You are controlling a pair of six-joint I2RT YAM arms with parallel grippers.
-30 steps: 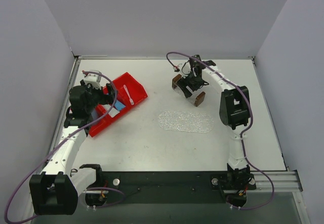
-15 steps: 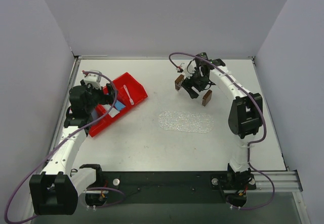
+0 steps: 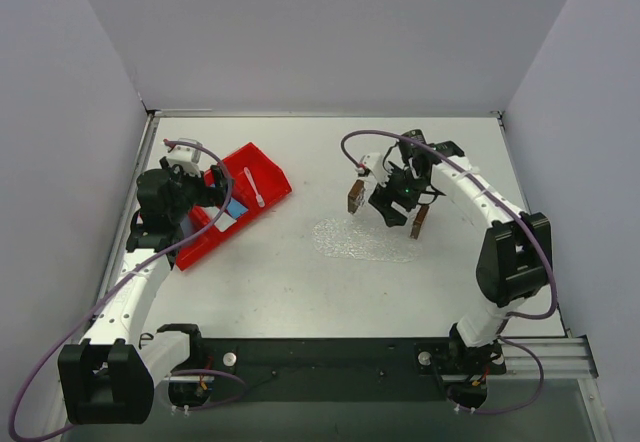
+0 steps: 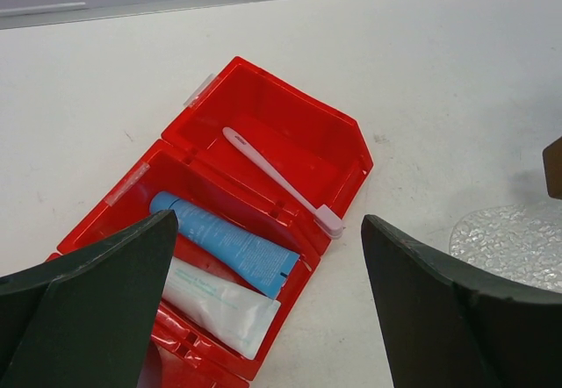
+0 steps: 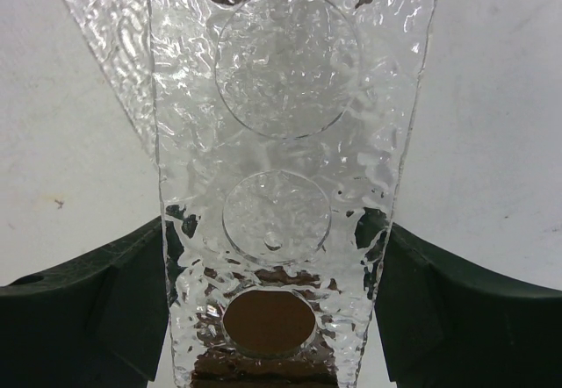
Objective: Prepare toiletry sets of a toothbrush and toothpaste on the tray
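The clear tray point(image 5: 285, 81), with a dark brown block point(image 3: 354, 198) at each short end, hangs in my right gripper point(image 3: 396, 202) just above the far edge of the bubbly mat. The right gripper point(image 5: 281, 305) is shut on the tray's long sides. The pale pink toothbrush point(image 4: 281, 186) lies in the far compartment of the red bin point(image 4: 263, 107). The blue toothpaste tube point(image 4: 224, 243) and the white tube point(image 4: 219, 305) lie side by side in the middle compartment. My left gripper point(image 4: 272, 318) is open and empty high above the bin's left side.
The flat oval clear mat point(image 3: 365, 242) lies at the table's middle, right of the red bin point(image 3: 195, 247); it also shows in the left wrist view point(image 4: 514, 243). Grey walls close in the table on three sides.
My right arm has carried the tray from the far middle of the table toward me and to the right, to the mat's far edge. The left arm has not moved.
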